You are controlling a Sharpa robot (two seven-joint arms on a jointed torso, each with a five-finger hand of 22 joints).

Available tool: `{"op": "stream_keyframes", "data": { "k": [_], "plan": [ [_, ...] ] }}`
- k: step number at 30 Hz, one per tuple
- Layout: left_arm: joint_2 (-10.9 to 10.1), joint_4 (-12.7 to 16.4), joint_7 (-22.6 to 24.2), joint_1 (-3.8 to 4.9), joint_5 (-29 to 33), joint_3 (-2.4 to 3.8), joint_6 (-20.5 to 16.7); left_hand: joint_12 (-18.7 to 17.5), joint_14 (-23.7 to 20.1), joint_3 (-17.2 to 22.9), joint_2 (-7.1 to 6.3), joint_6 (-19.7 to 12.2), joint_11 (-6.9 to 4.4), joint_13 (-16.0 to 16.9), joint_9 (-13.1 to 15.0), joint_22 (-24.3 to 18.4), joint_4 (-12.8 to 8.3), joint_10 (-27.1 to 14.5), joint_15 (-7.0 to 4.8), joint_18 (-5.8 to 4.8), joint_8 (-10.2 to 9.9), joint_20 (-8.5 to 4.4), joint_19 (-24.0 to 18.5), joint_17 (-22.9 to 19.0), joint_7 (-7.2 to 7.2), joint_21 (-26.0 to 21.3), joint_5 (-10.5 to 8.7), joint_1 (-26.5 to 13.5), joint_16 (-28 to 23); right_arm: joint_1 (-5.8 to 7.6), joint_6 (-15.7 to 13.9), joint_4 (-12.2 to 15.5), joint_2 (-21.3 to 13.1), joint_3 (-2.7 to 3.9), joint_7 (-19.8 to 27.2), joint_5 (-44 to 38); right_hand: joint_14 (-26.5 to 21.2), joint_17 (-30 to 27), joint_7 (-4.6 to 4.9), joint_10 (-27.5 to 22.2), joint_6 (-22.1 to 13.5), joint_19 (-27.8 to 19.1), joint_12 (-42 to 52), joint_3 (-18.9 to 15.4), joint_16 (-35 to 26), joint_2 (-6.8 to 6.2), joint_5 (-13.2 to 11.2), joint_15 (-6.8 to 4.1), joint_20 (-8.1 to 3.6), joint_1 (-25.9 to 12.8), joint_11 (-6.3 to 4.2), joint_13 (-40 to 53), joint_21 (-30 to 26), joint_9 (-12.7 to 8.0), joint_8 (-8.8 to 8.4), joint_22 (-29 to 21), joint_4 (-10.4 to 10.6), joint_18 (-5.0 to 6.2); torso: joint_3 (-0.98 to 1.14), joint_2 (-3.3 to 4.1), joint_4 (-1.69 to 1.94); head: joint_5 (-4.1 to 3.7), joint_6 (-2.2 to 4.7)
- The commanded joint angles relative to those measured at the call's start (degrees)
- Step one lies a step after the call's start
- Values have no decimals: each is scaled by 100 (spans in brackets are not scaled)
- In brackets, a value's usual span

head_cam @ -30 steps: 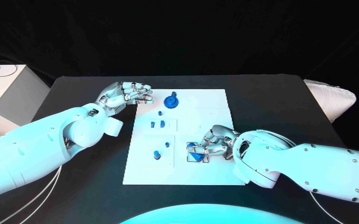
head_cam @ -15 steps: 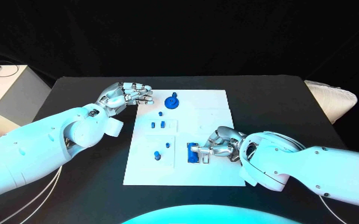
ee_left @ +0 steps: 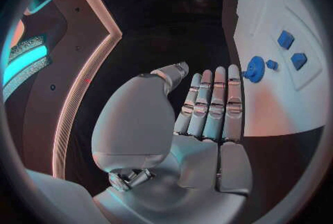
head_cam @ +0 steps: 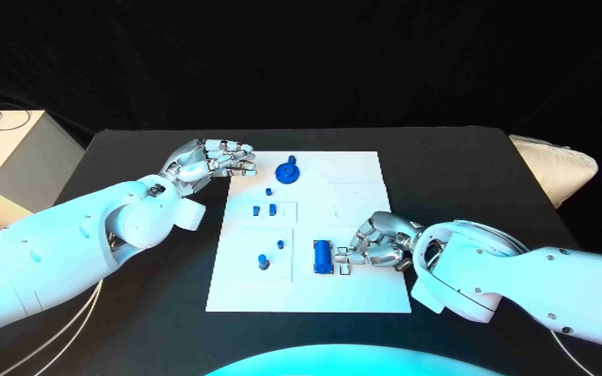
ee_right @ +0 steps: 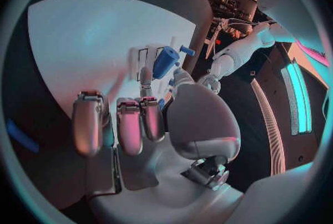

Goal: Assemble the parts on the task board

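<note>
Black table [head_cam: 451, 167] underneath it all, and in the middle the white task board [head_cam: 357, 176], long side running away from the robot. Left arm in from the side, left hand [head_cam: 210, 160] parked at the board's far left corner, fingers [ee_left: 211, 104] straight and pressed side by side, holding nothing. Right hand [head_cam: 377, 244] down at the board's near right, fingers curled in close beside the long blue bar [head_cam: 321, 257] (whether they pinch it or just touch its edge, I cannot tell from here). The bar lies flat on the board in the near middle. Further off, the round blue gear [head_cam: 289, 170] sits near the left hand, then the pair of small blue blocks [head_cam: 264, 210] mid-board, and a small blue peg [head_cam: 264, 261] left of the bar.

The risk, as I judge it: the right fingers crowd the bar from one side, so a careless nudge could skew it out of line or slide it toward the peg. A loose pinch could also let it tip if lifted.
</note>
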Motion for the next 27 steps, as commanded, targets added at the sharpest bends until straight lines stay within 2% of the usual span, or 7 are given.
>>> {"op": "stream_keyframes", "data": {
  "k": [1, 6, 11, 16, 19, 27],
  "plan": [
    [4, 7, 27, 1, 22, 3, 82, 16, 12, 32, 42, 35, 24, 9, -7, -5, 1, -3, 27, 28, -39, 36, 22, 5, -15, -40, 26, -9, -20, 0, 119, -5, -12, 2, 493, -171, 591, 1450, -46, 357, 38, 345, 57, 311, 43, -212, -306, -44, -28, 578, -44, 1223, 57, -30, 20, 946, 15, -50, -4, 2, 8, -3, 1],
    [4, 12, 26, 1, 22, 3, 84, 16, 14, 37, 50, 40, 23, 9, -8, -9, 2, -2, 27, 29, -39, 36, 26, 9, -14, -46, 27, -6, -26, -2, 58, -49, 51, 1, 644, -298, 599, 1481, -63, 386, 99, 359, 108, 508, 63, -307, -508, -57, -41, 965, -60, 1257, 110, -72, 15, 984, 5, -61, -4, 7, 9, 0, 6],
    [-11, 26, 25, 1, 22, 3, 84, 17, 16, 41, 55, 42, 23, 9, -8, -10, 2, -2, 27, 29, -38, 36, 27, 10, -15, -48, 28, -4, -28, -31, -85, -139, 184, -1, 593, -409, 601, 1491, -104, 403, 191, 370, 136, 661, 69, -310, -529, -79, -57, 1180, -92, 1277, 148, -90, 46, 1011, 30, -68, -4, 11, 11, 7, -8],
    [-30, 39, 25, 1, 23, 3, 80, 18, 18, 47, 65, 46, 22, 9, -8, -11, 2, 0, 26, 30, -37, 35, 30, 12, -16, -52, 30, 0, -32, -67, -204, -192, 290, -2, 532, -447, 603, 1499, -134, 416, 273, 379, 155, 733, 75, -379, -335, -102, -77, 1159, -118, 1290, 174, -94, 94, 1031, 138, -74, -5, 9, 10, 12, -16],
    [-38, 45, 23, 1, 23, 3, 80, 18, 18, 47, 65, 46, 22, 9, -8, -11, 2, 0, 26, 30, -37, 35, 30, 12, -16, -52, 30, 0, -32, -79, -215, -208, 341, -2, 509, -455, 604, 1501, -155, 422, 322, 381, 166, 748, 76, -397, -294, -113, -86, 1132, -134, 1297, 183, -83, 134, 1038, 150, -75, -6, 3, 8, 14, -39],
    [-44, 49, 13, 1, 21, 3, 99, 18, 18, 47, 65, 46, 22, 9, -8, -11, 2, 0, 26, 30, -37, 35, 30, 12, -16, -52, 30, 0, -32, -105, -156, -234, 411, -2, 447, -491, 601, 1492, -212, 462, 414, 391, 238, 792, 70, -428, -272, -148, -111, 1121, -181, 1342, 216, -47, 230, 1059, 145, -82, -5, 0, 4, 17, -45]
  ]
}}
